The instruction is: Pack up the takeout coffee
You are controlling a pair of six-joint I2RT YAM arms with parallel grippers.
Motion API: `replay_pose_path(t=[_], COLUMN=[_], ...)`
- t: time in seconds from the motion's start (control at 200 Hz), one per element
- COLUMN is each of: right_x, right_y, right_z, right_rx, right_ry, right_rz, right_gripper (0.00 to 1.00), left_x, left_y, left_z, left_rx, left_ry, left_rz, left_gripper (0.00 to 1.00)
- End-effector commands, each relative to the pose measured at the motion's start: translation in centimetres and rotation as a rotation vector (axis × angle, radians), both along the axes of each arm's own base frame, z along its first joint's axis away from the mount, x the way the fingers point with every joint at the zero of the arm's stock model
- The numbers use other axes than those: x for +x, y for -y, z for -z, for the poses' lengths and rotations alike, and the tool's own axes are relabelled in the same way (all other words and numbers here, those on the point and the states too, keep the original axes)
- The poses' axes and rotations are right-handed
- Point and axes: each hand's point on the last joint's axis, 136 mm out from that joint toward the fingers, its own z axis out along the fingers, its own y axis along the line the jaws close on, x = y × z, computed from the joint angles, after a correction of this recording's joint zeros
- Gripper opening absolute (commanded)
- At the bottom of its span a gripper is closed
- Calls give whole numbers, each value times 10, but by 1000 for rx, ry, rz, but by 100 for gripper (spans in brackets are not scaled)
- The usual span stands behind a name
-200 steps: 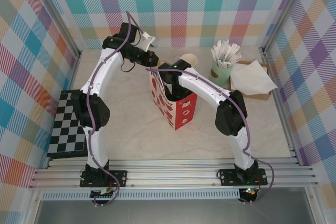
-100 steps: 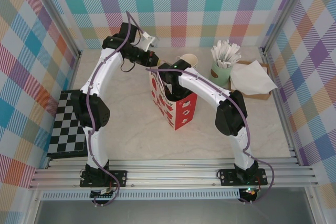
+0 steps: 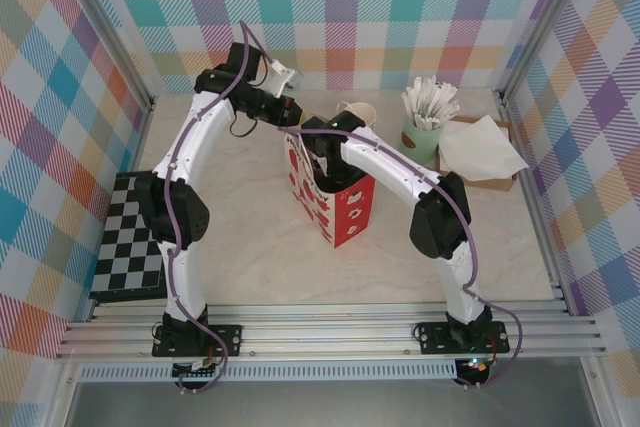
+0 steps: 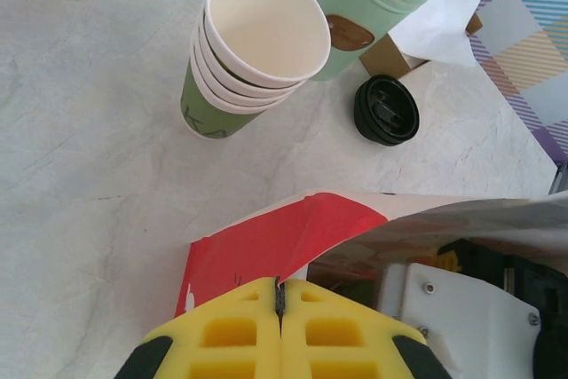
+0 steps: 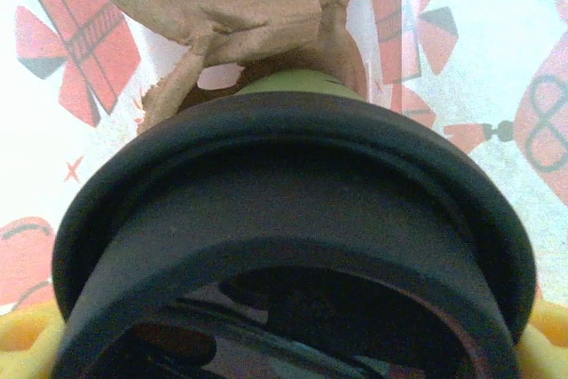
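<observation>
Right wrist view: takeout coffee (image 5: 293, 184) inside bag (image 5: 461, 59).

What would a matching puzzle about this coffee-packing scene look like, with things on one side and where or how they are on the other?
1 takeout coffee
2 spare black lid
3 cup stack
4 left gripper

A shut on the bag rim
B inside the bag
C lying flat on the table
D standing nested, no lids

Pairs: 1-B, 2-C, 3-D, 4-A
</observation>
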Motion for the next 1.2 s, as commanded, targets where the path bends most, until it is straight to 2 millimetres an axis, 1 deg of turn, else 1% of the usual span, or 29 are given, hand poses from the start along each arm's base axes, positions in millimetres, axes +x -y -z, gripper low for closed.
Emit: replay_pose_path(t=[0.0,0.575,0.95,1.11,1.195], right_x=[-3,-5,-4,-3,1], right_y=[3,2,-2,-8,-6], right_z=[-23,-39,-37,-30,-23], right_rx=[25,43,63,77,55], right_ry=[12,22,15,9,17], right_rz=[34,32,33,31,38], right_gripper=[64,64,64,64,64], left_x=[-4,-3,-2,-2,-1], left_y=[-9,-9,-9,-9,-8], left_z=[-4,-2,-1,-1,-1], left_rx=[16,16,18,16,15], left_ry=[-1,-7,-7,-7,-7], left_rz=[-20,-24,-24,-25,-25], left_gripper=[0,0,0,0,0])
